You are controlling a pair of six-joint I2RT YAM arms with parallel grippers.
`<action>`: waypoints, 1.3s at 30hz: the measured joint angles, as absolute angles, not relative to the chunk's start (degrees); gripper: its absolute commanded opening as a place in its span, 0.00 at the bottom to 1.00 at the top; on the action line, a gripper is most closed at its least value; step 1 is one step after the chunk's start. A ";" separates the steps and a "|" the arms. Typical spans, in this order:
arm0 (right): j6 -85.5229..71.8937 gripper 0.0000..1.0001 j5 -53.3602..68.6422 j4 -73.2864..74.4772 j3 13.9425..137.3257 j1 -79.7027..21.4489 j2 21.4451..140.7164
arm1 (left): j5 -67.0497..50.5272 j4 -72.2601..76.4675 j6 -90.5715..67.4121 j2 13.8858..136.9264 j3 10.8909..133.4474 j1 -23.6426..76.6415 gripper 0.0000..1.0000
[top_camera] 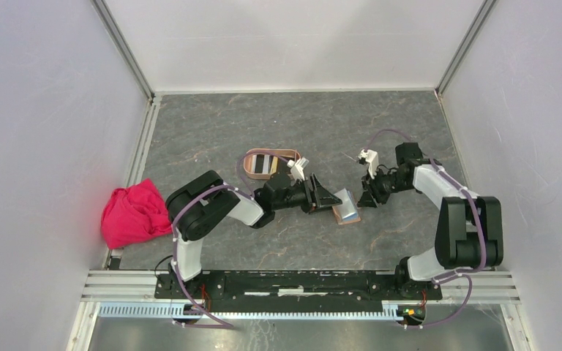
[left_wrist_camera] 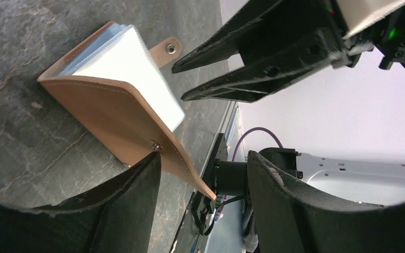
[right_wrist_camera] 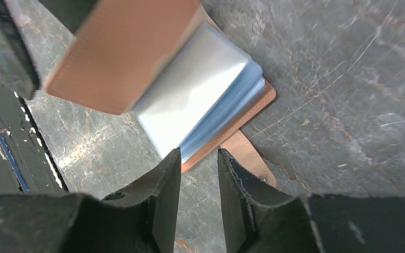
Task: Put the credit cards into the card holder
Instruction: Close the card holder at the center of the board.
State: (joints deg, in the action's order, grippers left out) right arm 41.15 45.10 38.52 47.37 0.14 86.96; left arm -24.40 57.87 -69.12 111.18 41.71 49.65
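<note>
The salmon-pink oval tray sits mid-table, and several credit cards (top_camera: pixel 265 164) lie inside it as dark and pale stripes. To its right, a brown leather wallet (top_camera: pixel 346 207) lies part-open between both grippers. My left gripper (top_camera: pixel 328 196) is open at the wallet's left side. In the left wrist view the wallet's (left_wrist_camera: pixel 116 116) brown cover reaches into the wide gap of that gripper (left_wrist_camera: pixel 204 158), with one fingertip (left_wrist_camera: pixel 153 161) at the snap stud. My right gripper (right_wrist_camera: pixel 199 154) is open a little and empty, just short of the wallet's (right_wrist_camera: pixel 200 84) clear sleeves.
A crumpled red cloth (top_camera: pixel 133 212) lies at the table's left edge. White walls with metal frame rails close in the left, back and right sides. The wallet's snap tab (right_wrist_camera: pixel 250 158) lies flat on the table beside my right fingers.
</note>
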 measured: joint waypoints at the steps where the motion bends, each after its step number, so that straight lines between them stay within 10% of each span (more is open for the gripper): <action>1: 41.93 0.39 45.78 38.83 47.37 0.43 85.76 | -24.58 57.47 -69.06 111.18 42.33 49.65 0.68; 15: 39.86 0.43 47.88 37.23 47.57 14.66 84.73 | -26.24 55.90 -67.96 116.14 50.50 50.39 0.68; 39: 35.46 0.33 54.85 36.67 47.57 15.84 96.51 | -24.38 40.23 -59.31 120.25 56.12 50.63 0.36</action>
